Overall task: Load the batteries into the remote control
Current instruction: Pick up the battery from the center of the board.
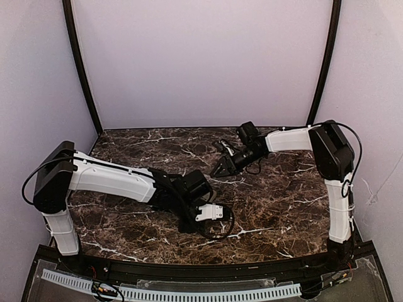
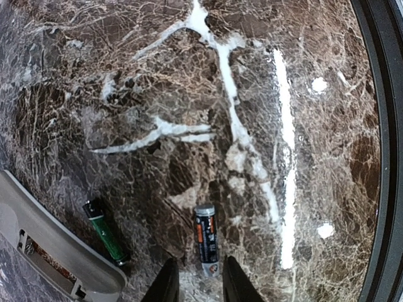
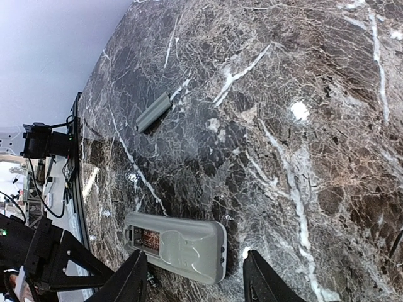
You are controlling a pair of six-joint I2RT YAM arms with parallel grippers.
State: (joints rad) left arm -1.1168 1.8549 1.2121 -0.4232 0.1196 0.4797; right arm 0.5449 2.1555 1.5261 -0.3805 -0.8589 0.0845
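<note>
- Lying back-up on the dark veined marble table (image 3: 302,94), the flat grey-backed plastic remote control (image 3: 182,246) has its battery bay open.
- Right gripper (image 3: 195,286): fingers spread, remote just ahead of the tips.
- Left gripper (image 2: 200,286): fingers spread astride the near end of the dark cylindrical battery (image 2: 206,239), not pinching.
- Slim green battery (image 2: 106,233) lies just beside the remote.
- Grey cover strip (image 3: 153,112) lies well apart.

Table (image 2: 189,94) glossy brown marble, white-veined; remote control (image 3: 182,245) matt grey plastic; batteries (image 2: 206,239) shiny.
</note>
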